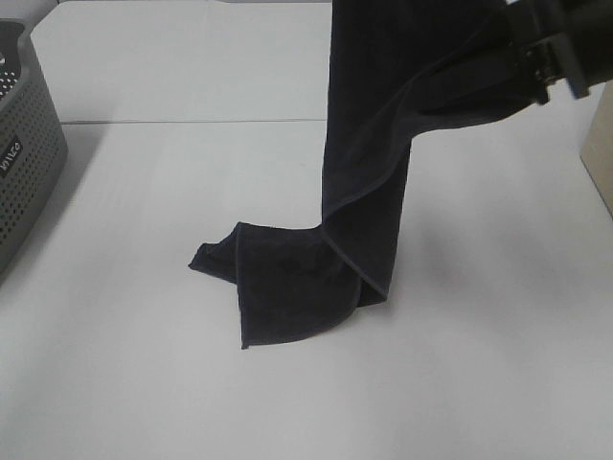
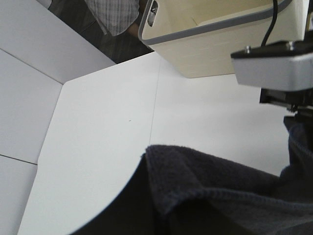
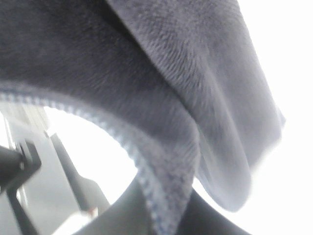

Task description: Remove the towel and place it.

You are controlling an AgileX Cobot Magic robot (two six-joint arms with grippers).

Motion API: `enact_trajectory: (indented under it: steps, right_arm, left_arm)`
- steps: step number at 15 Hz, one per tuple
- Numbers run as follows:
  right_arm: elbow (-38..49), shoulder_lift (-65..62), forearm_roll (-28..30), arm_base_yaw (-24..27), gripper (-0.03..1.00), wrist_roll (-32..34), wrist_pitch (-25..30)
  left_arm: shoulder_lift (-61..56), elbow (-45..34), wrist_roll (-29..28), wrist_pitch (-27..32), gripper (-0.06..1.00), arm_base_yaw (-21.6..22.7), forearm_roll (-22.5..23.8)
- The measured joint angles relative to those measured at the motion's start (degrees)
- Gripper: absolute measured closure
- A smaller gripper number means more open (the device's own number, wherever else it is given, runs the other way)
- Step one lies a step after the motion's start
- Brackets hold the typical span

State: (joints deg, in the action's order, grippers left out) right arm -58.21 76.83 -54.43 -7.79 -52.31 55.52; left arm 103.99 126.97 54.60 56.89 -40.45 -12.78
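The dark navy towel (image 1: 369, 172) hangs in a long fold from above the top edge of the exterior view. Its lower end lies crumpled on the white table (image 1: 144, 364). My right gripper (image 1: 536, 57) is at the top right, shut on an upper edge of the towel. It also shows in the left wrist view (image 2: 293, 105), with cloth hanging below it. My left gripper is out of the exterior view. In its wrist view the towel (image 2: 220, 191) bunches right at the camera and hides the fingers. The towel (image 3: 146, 73) fills the right wrist view.
A grey perforated basket (image 1: 24, 144) stands at the table's left edge. A cream bin (image 2: 215, 39) stands at the right side and shows as a beige edge (image 1: 601, 153). A person in a plaid shirt (image 2: 115, 14) is beyond the table.
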Motion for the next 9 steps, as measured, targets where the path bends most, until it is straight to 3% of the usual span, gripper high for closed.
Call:
enact_trajectory:
  steps: [2, 4, 6, 9]
  right_arm:
    - [-9.45, -0.52, 13.98, 0.0, 0.96, 14.9, 9.45]
    - [-19.48, -0.52, 22.86, 0.0, 0.96, 24.81, 13.41]
    - [-29.74, 0.74, 30.19, 0.0, 0.96, 29.85, 14.15]
    - [-43.83, 6.3, 39.02, 0.0, 0.96, 31.05, 14.21]
  left_arm:
    - [0.34, 0.0, 0.0, 0.0, 0.94, 0.0, 2.46]
    - [1.26, 0.0, -0.52, -0.92, 0.94, 0.0, 3.44]
    - [2.52, 0.0, -4.07, -6.7, 0.94, 0.0, 5.1]
    - [3.15, 0.0, -11.52, -18.68, 0.94, 0.0, 14.44]
